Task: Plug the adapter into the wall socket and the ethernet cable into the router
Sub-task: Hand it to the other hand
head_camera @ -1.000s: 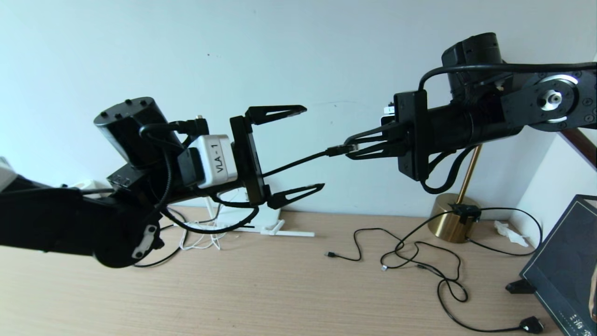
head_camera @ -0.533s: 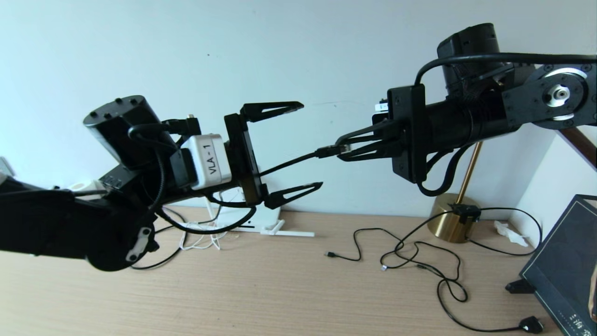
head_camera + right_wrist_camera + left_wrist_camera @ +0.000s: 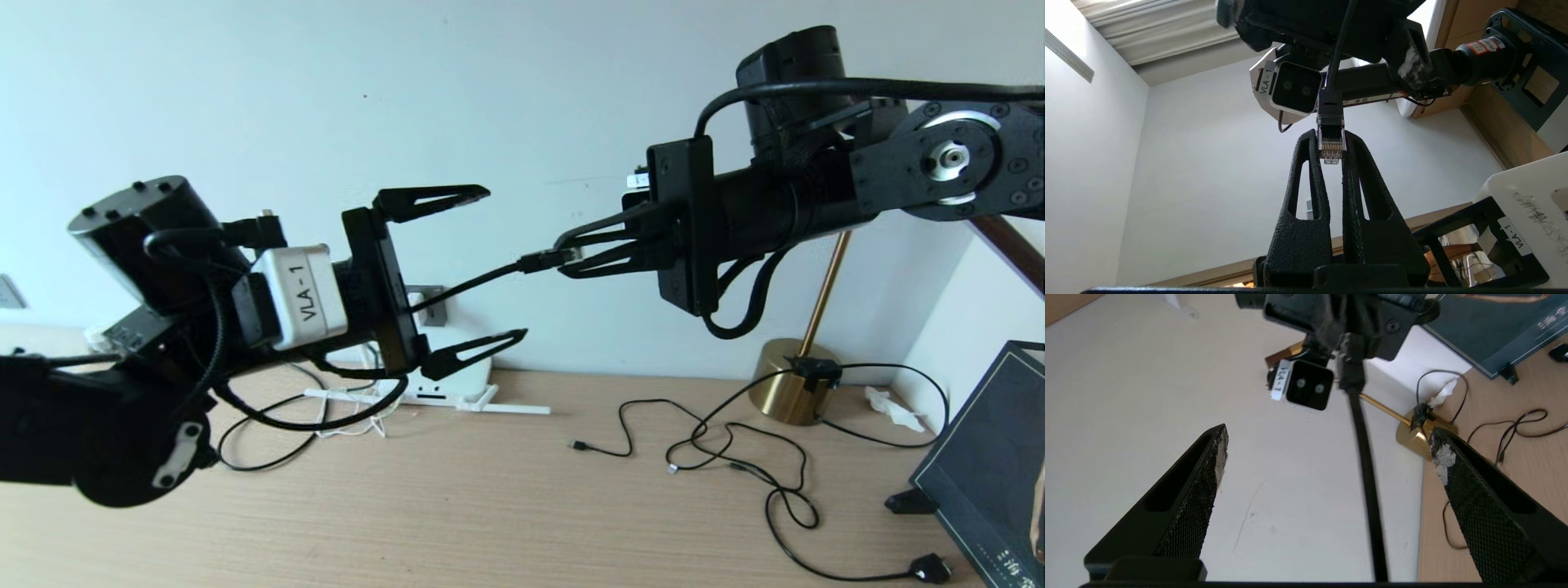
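Head view: two end effectors; right [image 3: 571, 255] pinches one ethernet cable [image 3: 482, 280].

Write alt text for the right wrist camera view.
The right claw is shut on the clear connector of the black ethernet cable, which runs up towards the left arm's wrist camera. Pale walls fill the background.

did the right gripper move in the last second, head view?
Yes. The right gripper, shut on the ethernet cable, has shifted toward the picture's left, farther from the brass lamp base, which has kept its place.
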